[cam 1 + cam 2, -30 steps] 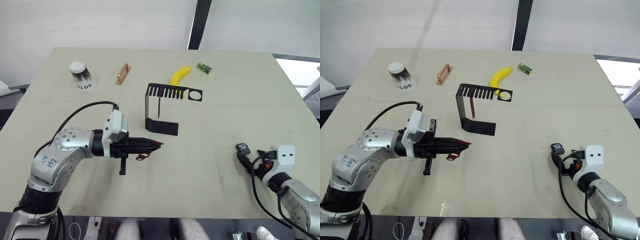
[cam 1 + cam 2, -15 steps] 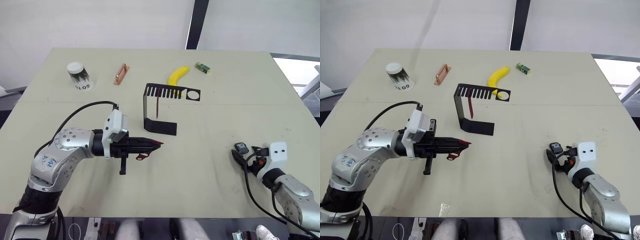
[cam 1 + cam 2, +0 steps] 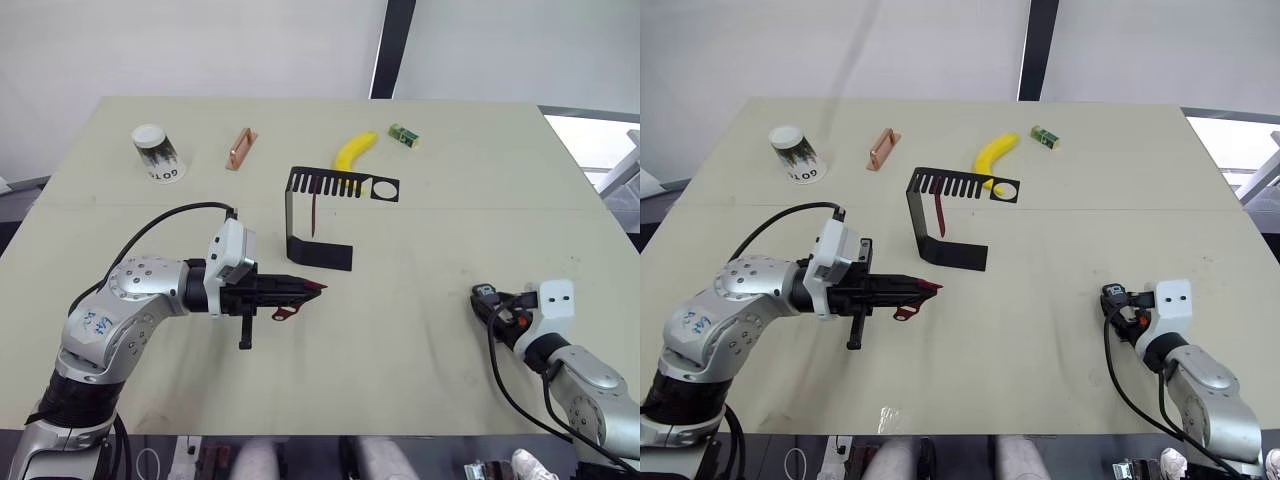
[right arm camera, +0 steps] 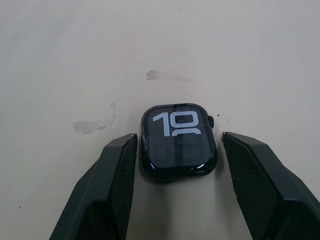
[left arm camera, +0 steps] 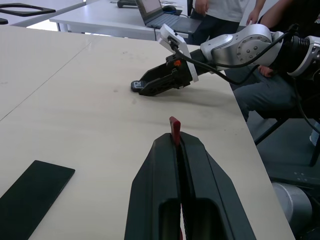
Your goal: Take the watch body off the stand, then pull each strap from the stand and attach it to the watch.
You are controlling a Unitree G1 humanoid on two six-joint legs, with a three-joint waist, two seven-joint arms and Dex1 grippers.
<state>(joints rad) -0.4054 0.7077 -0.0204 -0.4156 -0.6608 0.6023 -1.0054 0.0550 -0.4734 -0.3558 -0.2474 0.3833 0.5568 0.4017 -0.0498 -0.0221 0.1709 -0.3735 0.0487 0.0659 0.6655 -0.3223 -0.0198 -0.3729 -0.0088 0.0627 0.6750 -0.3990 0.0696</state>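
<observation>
Gripping one dark red strap [image 3: 312,287] just in front of the stand [image 3: 322,252], the left gripper [image 3: 305,288] should stay still while the right gripper closes on the watch body [image 4: 178,140] lying flat, apparently untouched, between its open fingers

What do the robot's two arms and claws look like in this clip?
Both arms are silver-grey metal with rounded joint housings; the left arm carries small blue markings. Each wrist has a white block, and a black cable loops along each arm. The left claw and right claw each have two black, tapered fingers.
</observation>
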